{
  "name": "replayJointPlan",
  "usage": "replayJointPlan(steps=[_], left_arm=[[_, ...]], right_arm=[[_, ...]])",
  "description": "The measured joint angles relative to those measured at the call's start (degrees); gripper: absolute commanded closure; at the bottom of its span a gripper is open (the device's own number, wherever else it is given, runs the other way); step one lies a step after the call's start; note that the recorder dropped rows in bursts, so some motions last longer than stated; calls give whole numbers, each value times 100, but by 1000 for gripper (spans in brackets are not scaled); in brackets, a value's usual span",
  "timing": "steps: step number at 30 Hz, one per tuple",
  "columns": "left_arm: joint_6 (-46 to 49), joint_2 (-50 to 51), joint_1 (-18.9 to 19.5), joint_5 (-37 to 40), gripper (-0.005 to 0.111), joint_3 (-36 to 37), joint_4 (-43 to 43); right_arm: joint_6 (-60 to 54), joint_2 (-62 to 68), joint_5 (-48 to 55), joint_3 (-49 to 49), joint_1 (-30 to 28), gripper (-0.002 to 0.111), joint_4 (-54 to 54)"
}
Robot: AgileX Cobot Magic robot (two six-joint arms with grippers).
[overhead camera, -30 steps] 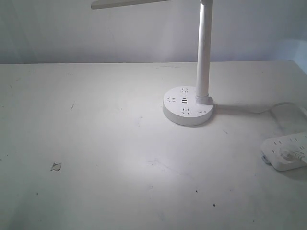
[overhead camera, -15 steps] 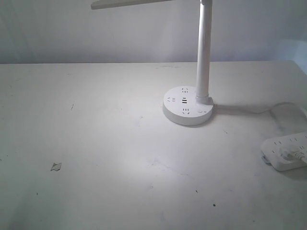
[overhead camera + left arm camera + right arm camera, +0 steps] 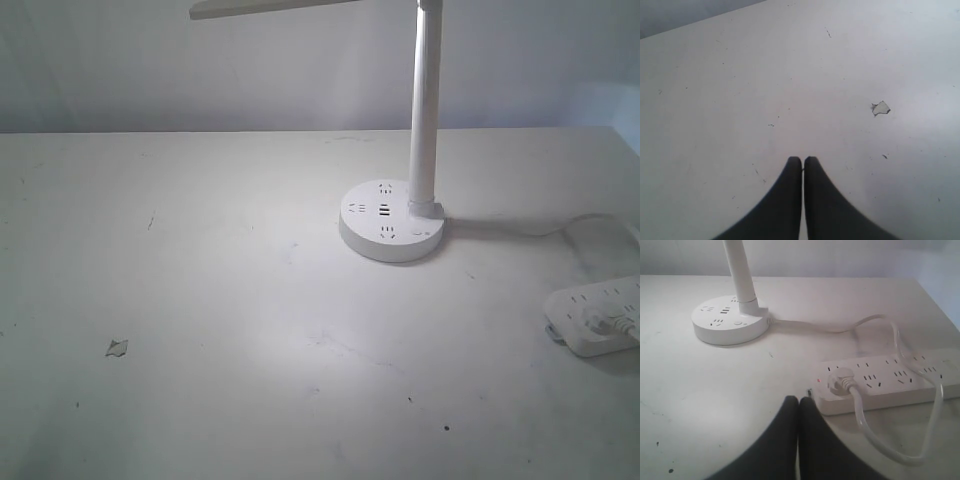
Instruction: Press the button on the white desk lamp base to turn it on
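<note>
The white desk lamp base (image 3: pixel 385 235) stands right of the table's middle, with dark socket holes on top and a thin upright pole (image 3: pixel 424 110). The right wrist view also shows the base (image 3: pixel 727 332), with the button (image 3: pixel 738 323) as a faint round spot close to the pole. In the exterior view the button (image 3: pixel 416 231) is barely visible. My right gripper (image 3: pixel 799 399) is shut with nothing in it and sits well short of the base, beside the power strip. My left gripper (image 3: pixel 803 160) is shut and empty over bare table. Neither gripper shows in the exterior view.
A white rectangular power strip (image 3: pixel 598 322) lies at the table's right edge, with a plug (image 3: pixel 841 381) in it and a looping cable (image 3: pixel 875 322) running to the lamp. A small torn scrap (image 3: pixel 117 348) lies at the left. The lamp head (image 3: pixel 270 8) hangs overhead.
</note>
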Motion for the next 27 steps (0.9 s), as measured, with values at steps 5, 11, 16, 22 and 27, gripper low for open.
replayJointPlan(steps=[5,11,16,22,27], left_arm=[[0,0,0,0,106,0,0],[0,0,0,0,106,0,0],[0,0,0,0,106,0,0],[0,0,0,0,106,0,0],[0,0,0,0,106,0,0]], right_arm=[[127,0,0,0,0,108,-65],[137,0,0,0,0,108,-51],[137,0,0,0,0,108,52],[139,0,0,0,0,108,74],[149,0,0,0,0,108,74]])
